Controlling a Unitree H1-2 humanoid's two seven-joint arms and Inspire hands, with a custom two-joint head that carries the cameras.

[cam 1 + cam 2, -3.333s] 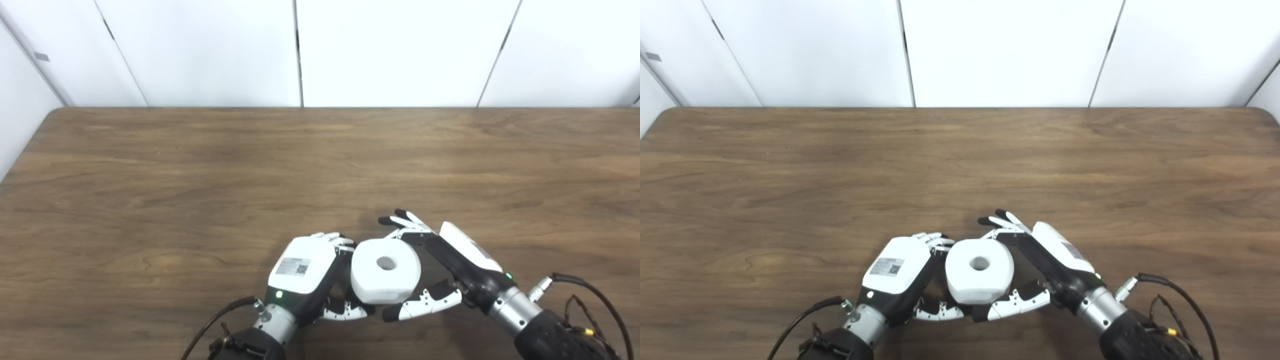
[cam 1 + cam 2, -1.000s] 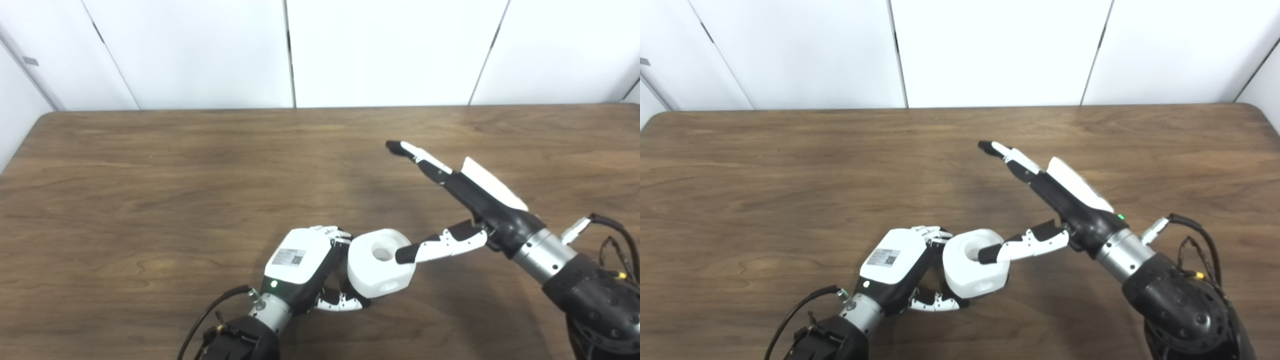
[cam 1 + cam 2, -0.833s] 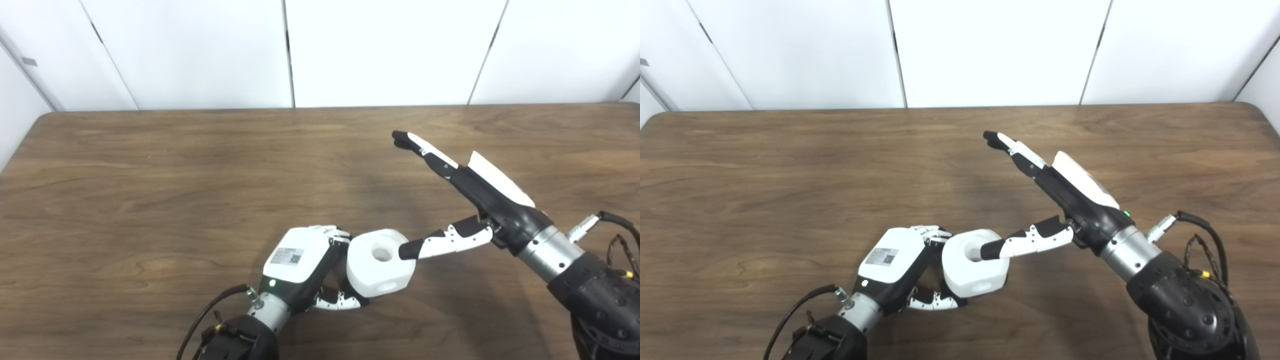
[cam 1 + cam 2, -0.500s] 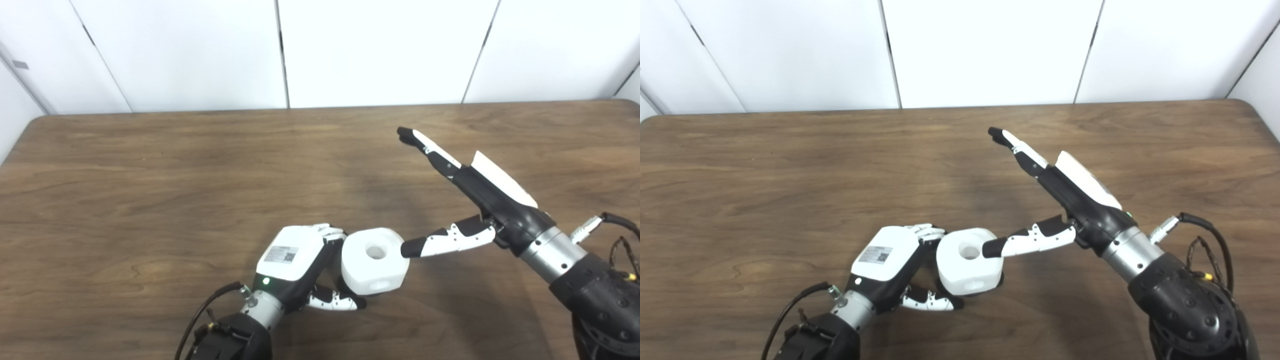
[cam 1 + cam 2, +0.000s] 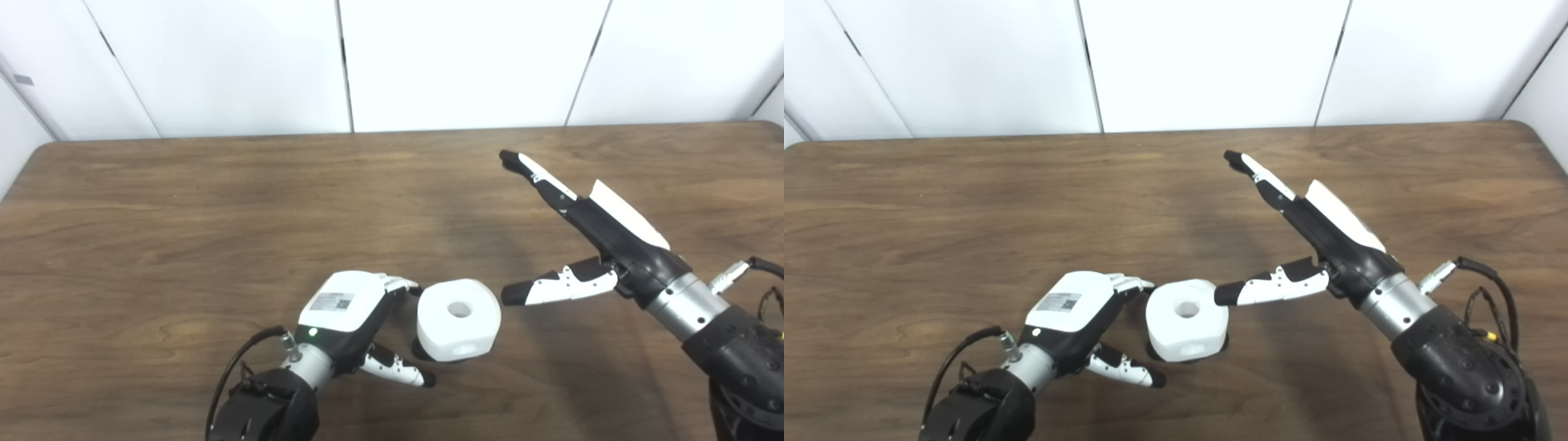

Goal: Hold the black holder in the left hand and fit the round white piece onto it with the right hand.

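Sitting between the two robot hands, the white piece rests on the counter with the black holder showing only as a dark rim under its lower edge, so the piece looks already seated on it, its centre hole facing up. The left robot hand lies just to the piece's left, fingers spread and holding nothing; its fingertips come close to the piece's far-left side, but a sliver of counter shows between them, so they appear not to touch. Its thumb points out below and in front of the holder, also clear of it. The right robot hand stands to the right of the piece and farther off, fingers straight and apart, empty; its thumb tip ends just right of the piece's top edge with a small gap. Of the two, the left is plainly the nearer. Since the piece is roughly round and stands upright, it has no long axis to speak of; what matters is that it lies straight to the right of the left palm, within a short closing of those fingers. Judging by this, the fitting seems done and both are free.
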